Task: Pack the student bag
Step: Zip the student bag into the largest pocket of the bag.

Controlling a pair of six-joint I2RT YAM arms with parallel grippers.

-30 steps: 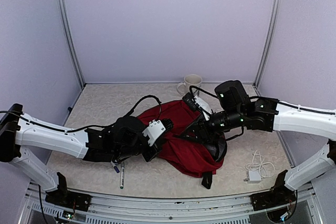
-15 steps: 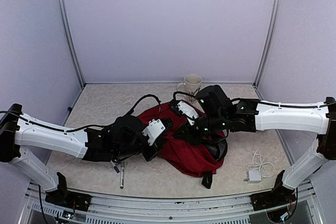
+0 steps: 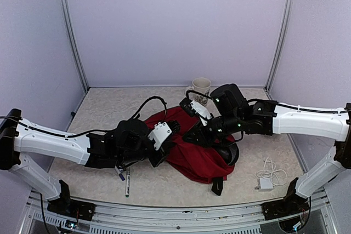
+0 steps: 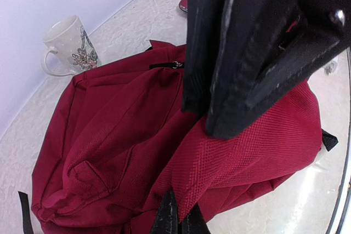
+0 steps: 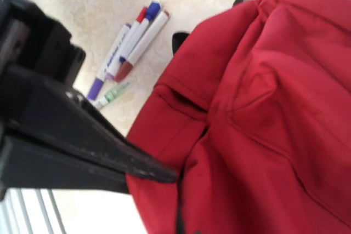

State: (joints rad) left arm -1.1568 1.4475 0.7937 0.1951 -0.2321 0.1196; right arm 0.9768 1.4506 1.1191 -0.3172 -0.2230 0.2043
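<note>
Dark red woven cloth, soft and slumped: the student bag (image 3: 194,160), lying flat at mid-table (image 3: 109,108) between the two arms. Creased and rumpled across the top, with stitched panel seams. Black zipper (image 4: 170,65) with a small metal pull near the far edge; black strap end (image 3: 216,187) poking out at the near side.

Pinched up into a ridge by the left pincer (image 4: 214,124), clamped tight on a fold of the cloth. Right pincer (image 5: 164,175) low over the bag's middle, fingers drawn close into a wedge, tip at a seam edge of the red fabric. Cannot tell whether closed on cloth or merely touching.

Just beyond the bag, toward the back wall, a white mug (image 3: 201,87) with a floral print, upright. Near the left arm, a cluster of markers (image 5: 134,42) with red, blue and purple caps, apart from the bag. Off to the right, a white charger (image 3: 266,182) with looped cable, well apart.
</note>
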